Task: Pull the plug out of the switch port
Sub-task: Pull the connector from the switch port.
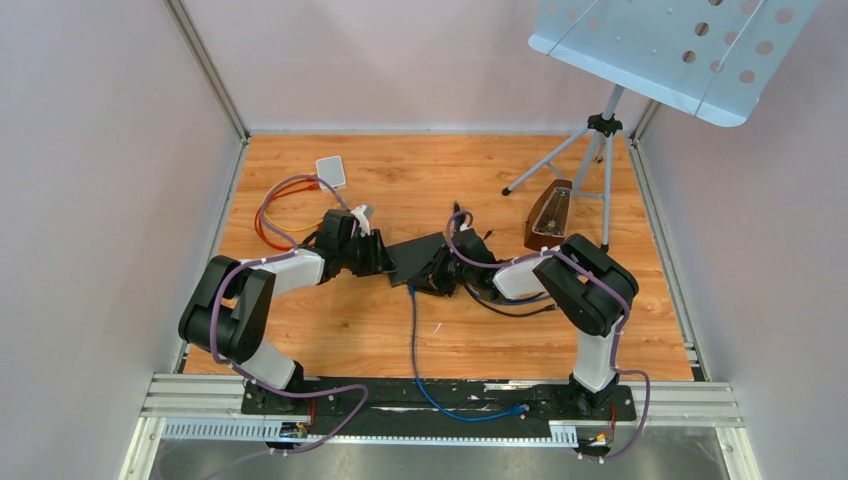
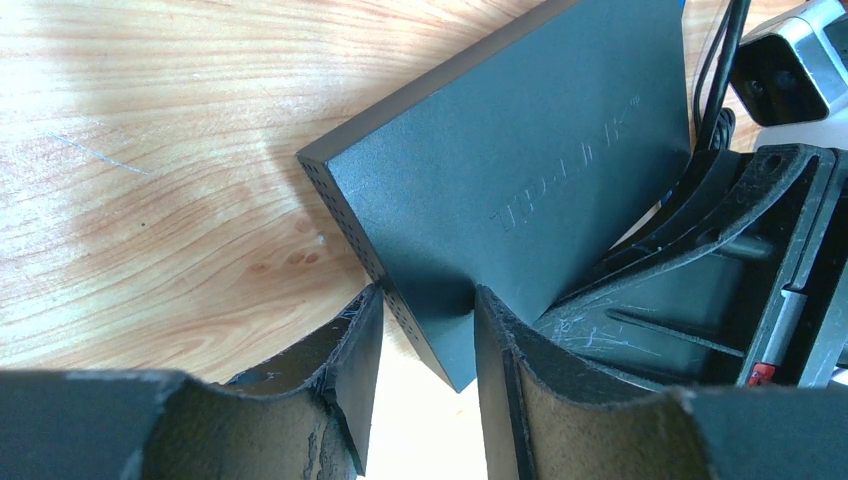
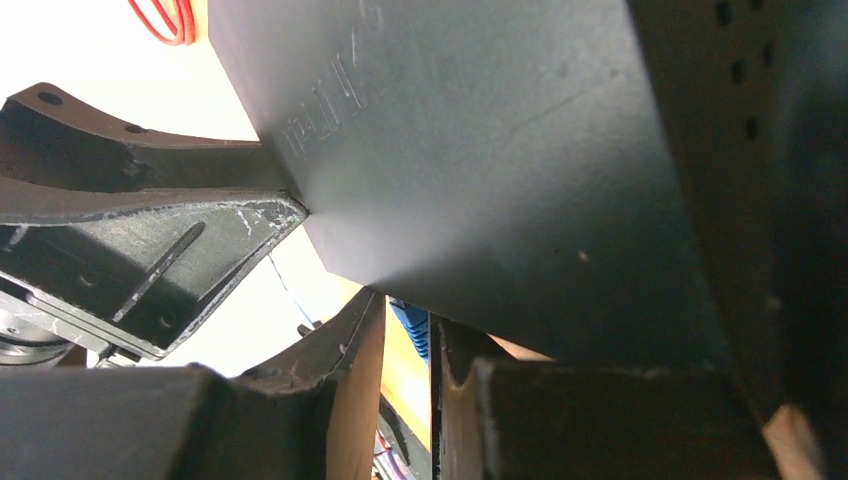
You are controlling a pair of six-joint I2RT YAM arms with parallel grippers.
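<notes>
Step in hand: securing both holds ahead of extraction; the pull itself is not yet made.

The switch (image 1: pixel 420 258) sits mid-worktop (image 1: pixel 350 330) between the two arms. The left gripper (image 2: pixel 428 300) is pinching one corner of the switch casing, a finger on each face, and serves as the brace.

The right gripper (image 3: pixel 408 320) is drawn nearly together, with the ribbed blue plug (image 3: pixel 410 330) filling the narrow gap at its tips. It appears to be pinching the plug, just under the switch's near edge. The port itself is hidden, so seating cannot be confirmed. The blue cable (image 1: pixel 413 340) trails from there toward the arm bases.

Next move, in my judgement: a straight draw along the port axis, away from the casing, while the left hold stays firm. The release tab may need depressing first.
</notes>
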